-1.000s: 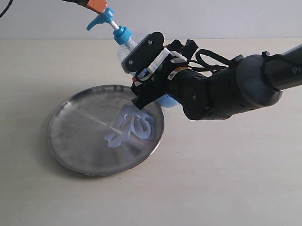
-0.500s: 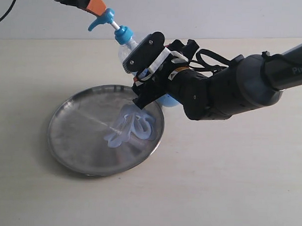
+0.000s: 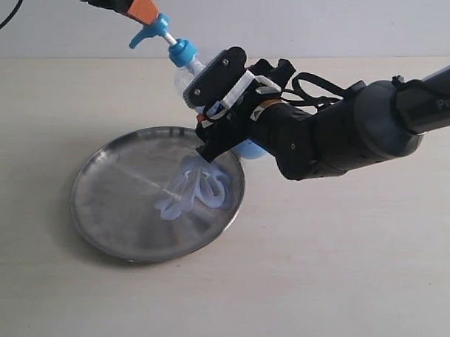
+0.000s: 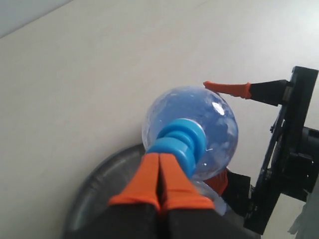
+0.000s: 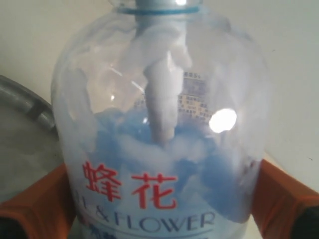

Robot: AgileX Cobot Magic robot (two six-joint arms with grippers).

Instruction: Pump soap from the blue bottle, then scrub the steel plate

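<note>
- Your right claw clamps the blue bottle between its jaws
- Your left claw, pinched closed, sits on its pump head

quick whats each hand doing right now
left hand: closed, holding nothing, at the pump head
right hand: holding the blue bottle

Blue bottle with red characters; pale-blue soap; silver plate.
</note>
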